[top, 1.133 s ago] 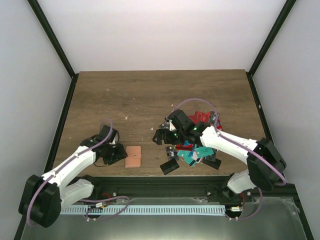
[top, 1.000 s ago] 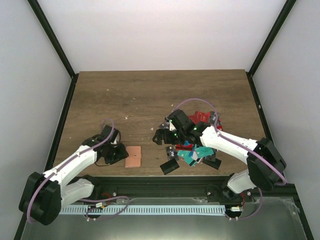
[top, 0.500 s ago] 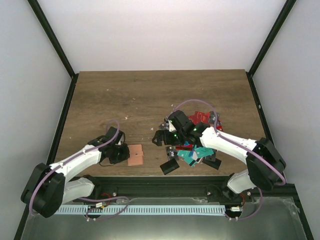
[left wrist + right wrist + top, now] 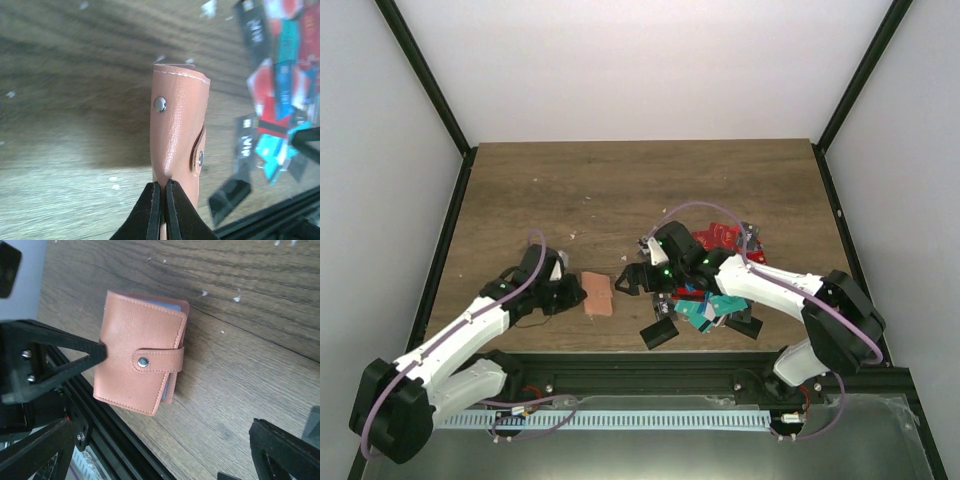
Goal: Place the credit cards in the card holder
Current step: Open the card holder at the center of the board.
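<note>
The card holder is a salmon-brown wallet closed by a snap strap, near the table's front edge. My left gripper is shut on its left edge and holds it tipped up on edge. The left wrist view shows the jaws pinching the card holder. My right gripper is open just right of it. In the right wrist view the card holder lies above the right gripper, whose wide jaws are empty. The credit cards, red, teal, blue and black, lie heaped under the right arm.
A black frame rail runs along the near table edge, close below the card holder. One black card lies apart at the pile's near left. Red cards sit at the pile's far side. Black posts stand at both sides.
My left gripper has shut on the card holder's left edge, shifted it right and tipped it up. The right gripper has moved slightly left towards it, still open.
</note>
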`<action>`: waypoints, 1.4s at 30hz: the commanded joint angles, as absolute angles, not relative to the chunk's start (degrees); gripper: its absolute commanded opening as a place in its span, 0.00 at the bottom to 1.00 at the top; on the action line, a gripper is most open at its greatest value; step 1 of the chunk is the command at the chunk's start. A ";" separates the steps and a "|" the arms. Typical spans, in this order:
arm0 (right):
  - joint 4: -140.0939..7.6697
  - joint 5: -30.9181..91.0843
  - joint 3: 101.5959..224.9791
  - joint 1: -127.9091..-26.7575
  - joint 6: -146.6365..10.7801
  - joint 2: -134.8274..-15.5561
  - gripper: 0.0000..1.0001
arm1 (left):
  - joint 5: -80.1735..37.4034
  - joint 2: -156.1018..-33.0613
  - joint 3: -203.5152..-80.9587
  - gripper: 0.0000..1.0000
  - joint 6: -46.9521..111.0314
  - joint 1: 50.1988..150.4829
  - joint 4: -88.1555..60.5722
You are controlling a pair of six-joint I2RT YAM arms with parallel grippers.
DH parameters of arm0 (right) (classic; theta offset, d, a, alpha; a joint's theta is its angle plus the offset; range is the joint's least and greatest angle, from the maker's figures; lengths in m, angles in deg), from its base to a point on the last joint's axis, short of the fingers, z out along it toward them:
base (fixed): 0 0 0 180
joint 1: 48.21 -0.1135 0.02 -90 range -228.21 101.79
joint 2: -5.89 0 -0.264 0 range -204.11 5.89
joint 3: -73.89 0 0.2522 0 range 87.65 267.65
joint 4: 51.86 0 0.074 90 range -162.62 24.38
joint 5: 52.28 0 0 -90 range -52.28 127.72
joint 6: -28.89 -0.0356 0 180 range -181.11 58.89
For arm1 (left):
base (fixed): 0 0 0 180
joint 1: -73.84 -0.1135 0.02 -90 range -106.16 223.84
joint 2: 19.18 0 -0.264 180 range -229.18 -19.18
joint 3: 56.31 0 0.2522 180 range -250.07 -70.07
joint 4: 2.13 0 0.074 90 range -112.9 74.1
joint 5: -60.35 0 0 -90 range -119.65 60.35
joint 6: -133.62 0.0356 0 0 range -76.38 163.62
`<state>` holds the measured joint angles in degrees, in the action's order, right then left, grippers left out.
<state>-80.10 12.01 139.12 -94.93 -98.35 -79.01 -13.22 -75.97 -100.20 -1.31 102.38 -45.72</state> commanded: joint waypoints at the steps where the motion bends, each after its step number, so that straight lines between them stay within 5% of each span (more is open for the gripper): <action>1: -77.36 9.30 141.35 -95.50 -96.87 -79.57 0.97 | -9.77 -72.80 -105.73 0.04 0.11 102.60 -46.08; 15: -63.73 -6.26 134.65 -88.25 -103.51 -73.26 0.94 | -5.09 -71.35 -114.39 0.04 -3.82 102.57 -43.19; 25: -51.28 -13.44 131.88 -86.08 -111.43 -72.57 0.79 | -1.01 -72.97 -115.59 0.04 -7.01 102.58 -37.49; 40: -42.83 -18.65 134.07 -85.57 -117.19 -73.92 0.07 | -1.48 -74.02 -118.35 0.04 -7.83 102.58 -36.53; 42: -43.12 -19.18 135.08 -85.32 -117.23 -73.66 0.01 | -2.03 -74.00 -119.83 0.12 -6.82 102.56 -37.65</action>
<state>-45.26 -16.14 131.79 -85.44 -116.93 -74.03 -2.05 -73.94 -116.39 -7.60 102.38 -38.31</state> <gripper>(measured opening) 0.088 0.061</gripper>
